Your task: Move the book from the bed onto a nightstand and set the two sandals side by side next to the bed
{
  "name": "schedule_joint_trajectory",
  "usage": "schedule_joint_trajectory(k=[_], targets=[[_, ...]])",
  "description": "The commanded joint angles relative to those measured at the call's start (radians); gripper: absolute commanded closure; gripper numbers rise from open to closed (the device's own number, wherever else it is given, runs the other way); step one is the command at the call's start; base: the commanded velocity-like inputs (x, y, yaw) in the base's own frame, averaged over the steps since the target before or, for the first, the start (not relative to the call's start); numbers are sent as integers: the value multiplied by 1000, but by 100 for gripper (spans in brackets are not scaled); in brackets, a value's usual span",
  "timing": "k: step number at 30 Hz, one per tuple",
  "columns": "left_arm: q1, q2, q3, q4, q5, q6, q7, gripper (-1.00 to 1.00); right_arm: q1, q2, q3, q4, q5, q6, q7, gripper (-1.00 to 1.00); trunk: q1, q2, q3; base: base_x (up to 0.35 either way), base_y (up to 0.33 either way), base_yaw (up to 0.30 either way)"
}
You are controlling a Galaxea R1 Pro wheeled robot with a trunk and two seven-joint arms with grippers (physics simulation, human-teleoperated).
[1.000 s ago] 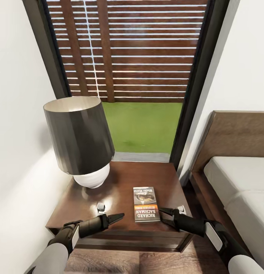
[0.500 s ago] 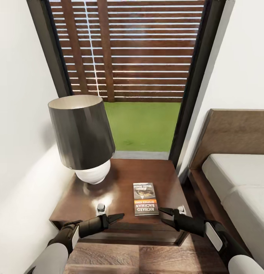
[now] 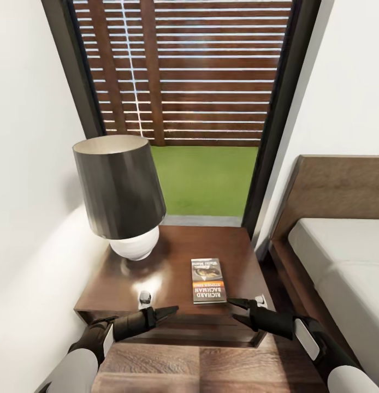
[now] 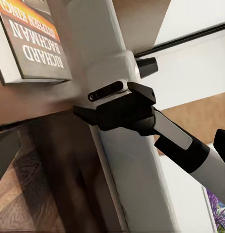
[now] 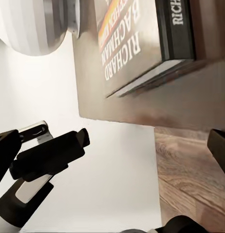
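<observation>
Both grippers are hovering at the nightstand's [image 3: 173,262] near edge — left gripper [image 3: 169,312] spread open, right gripper [image 3: 240,310] spread and empty. The book [image 3: 208,280] is lying flat just beyond the right one; the lamp [image 3: 119,191] is standing farther back.

This is a bedroom in a home; a low bed [image 3: 342,256] with a dark wooden headboard [image 3: 337,191] and a smooth light-grey mattress stands along the right; a glossy dark-brown nightstand [image 3: 173,278] sits beside it in the corner against the white wall, a lamp [image 3: 121,194] with a dark shade and white base at its far left corner, a paperback book [image 3: 208,280] near its front edge; wood-plank floor [image 3: 200,371] below; a tall black-framed window [image 3: 184,103] shows a slatted wooden fence and grass.
</observation>
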Motion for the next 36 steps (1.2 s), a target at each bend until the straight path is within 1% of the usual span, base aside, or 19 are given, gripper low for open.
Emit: schedule_joint_trajectory(k=[1, 8, 18, 36], targets=[[-1, -1, 7, -2, -11, 11, -6, -100, 0, 0, 0, 0, 11, 0, 0, -100, -1, 0, -1, -294, 0, 0], [-1, -1, 7, -2, -11, 10, -6, -100, 0, 0, 0, -1, 11, 0, 0, -100, -1, 0, -1, -233, 0, 0], [-1, -1, 8, -2, -11, 10, -8, -100, 0, 0, 0, -1, 11, 0, 0, -100, -1, 0, -1, -20, 0, 0], [0, -1, 5, -2, -11, 11, -7, -100, 0, 1, 1, -5, 11, 0, 0, -100, -9, 4, 69, 0, 0, 0]])
